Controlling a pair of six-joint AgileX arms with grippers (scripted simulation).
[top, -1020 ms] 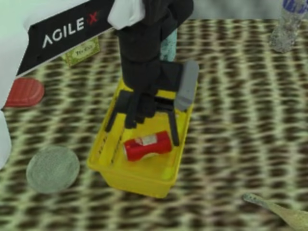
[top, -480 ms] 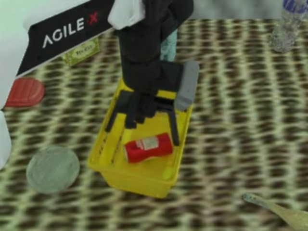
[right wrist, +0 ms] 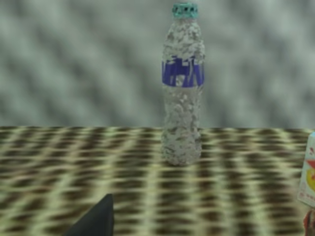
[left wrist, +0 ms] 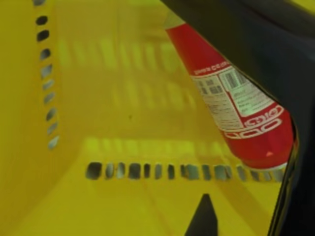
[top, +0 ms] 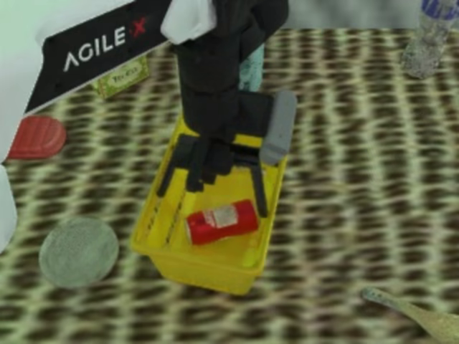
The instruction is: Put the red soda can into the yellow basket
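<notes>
From above, you see a table [top: 358,165] covered in a brown and cream animal-print pattern, with the yellow basket [top: 161,215] sitting just left of the frame's centre. Nearest the lower edge, a pale spoon-like utensil [top: 416,312] lies in the lower right corner, and a round grey-green disc [top: 78,251] lies at lower left, just beside the basket's left wall. Inside the basket, the red soda can [top: 221,222] lies on its side on the floor, its pale label facing up and nothing gripping it. Just above the can, the left gripper [top: 211,188] hangs over the basket's upper half, its fingers closed on the basket's black handle. The basket's black handle is held in the gripper. In the left wrist view, the can [left wrist: 231,98] rests against the yellow floor near a slotted wall [left wrist: 147,206], with the basket's black handle close above it. Higher in the top view, a flat ribbed red object [top: 37,136] sits at the left edge, a small green-yellow box [top: 122,77] lies partly under the left arm at upper left, and a clear water bottle [top: 430,36] stands in the upper right corner. The right wrist view faces that bottle [right wrist: 182,93] standing upright; you cannot tell how the right gripper's fingers stand.
</notes>
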